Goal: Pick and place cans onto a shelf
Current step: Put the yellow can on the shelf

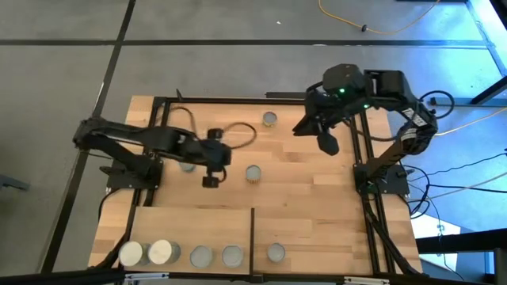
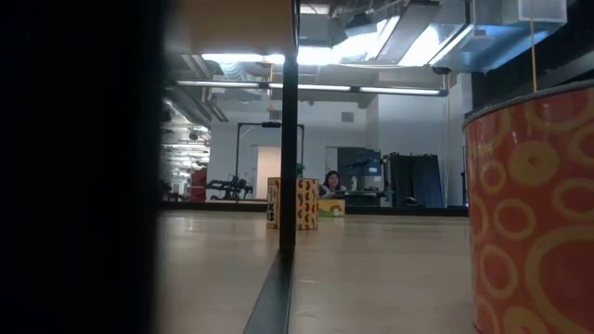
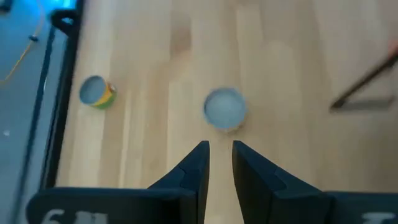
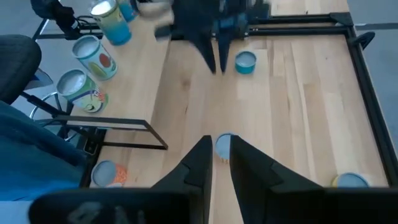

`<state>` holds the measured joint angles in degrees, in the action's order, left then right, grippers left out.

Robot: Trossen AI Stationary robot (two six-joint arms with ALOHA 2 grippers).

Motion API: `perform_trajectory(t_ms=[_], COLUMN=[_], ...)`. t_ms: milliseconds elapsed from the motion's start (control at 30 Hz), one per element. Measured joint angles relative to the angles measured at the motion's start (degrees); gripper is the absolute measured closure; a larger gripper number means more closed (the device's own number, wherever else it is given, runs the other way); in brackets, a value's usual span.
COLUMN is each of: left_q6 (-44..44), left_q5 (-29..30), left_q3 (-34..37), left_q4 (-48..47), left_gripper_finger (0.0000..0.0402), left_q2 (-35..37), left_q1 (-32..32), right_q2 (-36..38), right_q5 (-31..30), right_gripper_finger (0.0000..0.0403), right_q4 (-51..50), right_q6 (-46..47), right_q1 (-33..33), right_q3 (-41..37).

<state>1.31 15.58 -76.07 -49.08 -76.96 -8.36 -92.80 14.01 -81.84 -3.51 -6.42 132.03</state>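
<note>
From above, four cans (image 1: 201,255) line the shelf (image 1: 190,226) at 6 o'clock; four stand loose on the worktop (image 1: 301,198). Left gripper (image 1: 210,181) jaws slightly apart, empty; right gripper (image 1: 326,142) likewise. Low view: black upright (image 2: 289,130) blocks centre, orange can (image 2: 531,213) at 3 o'clock

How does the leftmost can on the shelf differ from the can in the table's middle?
The leftmost can is wider, with a whitish top; the middle can is smaller, grey-topped. The first stands on the shelf beside a neighbour; the second stands alone on the planked tabletop. Both are round and upright.
</note>
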Motion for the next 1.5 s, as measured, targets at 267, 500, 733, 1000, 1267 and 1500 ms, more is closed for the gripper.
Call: perform_trajectory(t_ms=[267, 500, 733, 1000, 1267, 1500], left_q6=[11.03, 16.89, 23.16, 28.30, 30.40, 30.27], left_q5=[-0.09, -1.99, -8.41, -8.84, -9.74, -8.86], left_q3=[0.01, 0.04, 0.04, 0.01, 0.03, -0.09], left_q4=[2.09, 5.00, 8.06, 12.23, 12.89, 13.13], left_gripper_finger=[0.0340, 0.0337, 0.0340, 0.0340, 0.0338, 0.0338], left_q2=[-12.40, -21.44, -26.07, -26.00, -27.13, -28.98], left_q1=[2.03, 2.47, 2.25, 2.36, 2.76, 3.56], right_q2=[1.89, 1.96, 1.96, 1.96, 1.96, 1.96], right_q5=[-0.45, -0.49, -0.48, -0.48, -0.49, -0.51], right_gripper_finger=[0.0345, 0.0345, 0.0345, 0.0345, 0.0345, 0.0345], right_q4=[-0.48, -3.17, -3.96, -4.05, -4.20, -4.24], right_q6=[0.02, -1.67, -1.75, -2.91, -2.86, -2.88], right_q1=[0.00, 0.00, 0.00, 0.00, 0.00, 0.00], right_q3=[0.00, -0.04, -0.04, -0.04, -0.04, -0.04])
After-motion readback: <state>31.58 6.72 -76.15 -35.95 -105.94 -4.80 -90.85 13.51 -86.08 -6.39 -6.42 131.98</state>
